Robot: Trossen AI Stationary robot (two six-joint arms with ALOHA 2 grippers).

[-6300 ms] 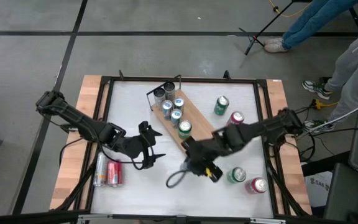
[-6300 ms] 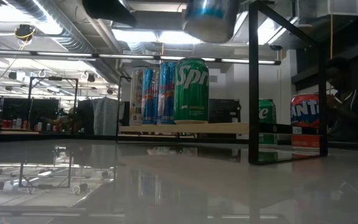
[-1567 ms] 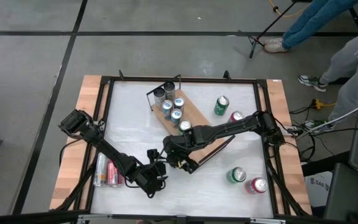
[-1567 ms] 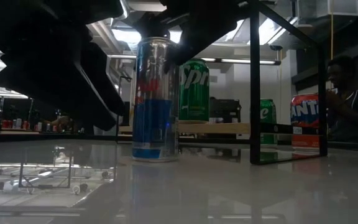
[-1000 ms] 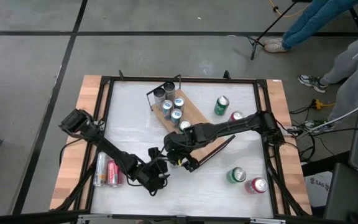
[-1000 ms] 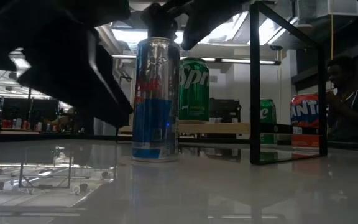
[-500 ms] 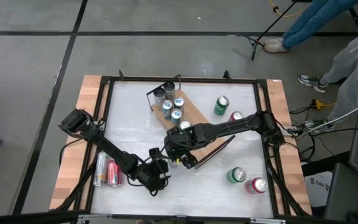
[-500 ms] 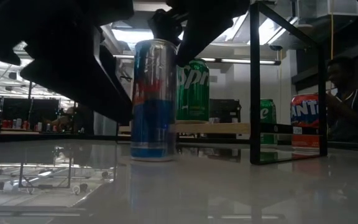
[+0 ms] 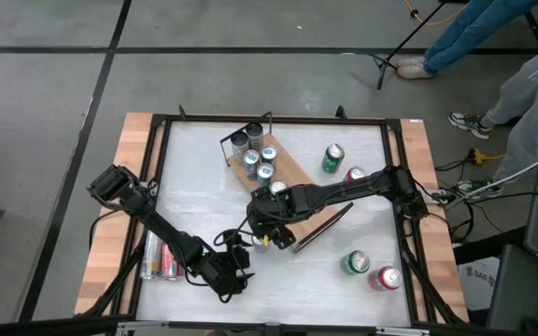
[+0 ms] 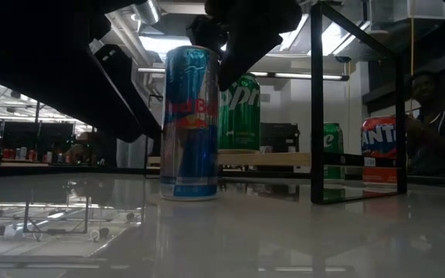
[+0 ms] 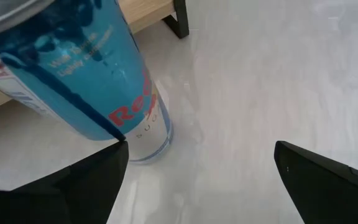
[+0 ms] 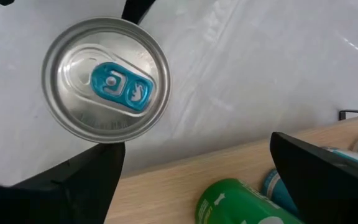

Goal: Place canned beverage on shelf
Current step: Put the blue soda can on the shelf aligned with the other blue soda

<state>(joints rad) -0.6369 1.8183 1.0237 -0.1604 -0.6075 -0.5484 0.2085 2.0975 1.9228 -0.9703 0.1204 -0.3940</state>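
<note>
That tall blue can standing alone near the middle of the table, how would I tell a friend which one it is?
Start at the wooden shelf lying slantwise on the white table. Just off its near end, under the right gripper, stands a slim blue and silver can. Unlike the cans lined up on the shelf, it stands alone on the tabletop.

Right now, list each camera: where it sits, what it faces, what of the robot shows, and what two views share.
High view: above the table, straight down; both arms, shelf, left gripper, right gripper.
Low view: tabletop height, level across; upright Red Bull can, dark arm parts above.
Left wrist view: looks down at the can's side; its open fingers at the bottom.
Right wrist view: above the can, on its lid; open fingers.
Shared: the Red Bull can appears in both wrist views.
</note>
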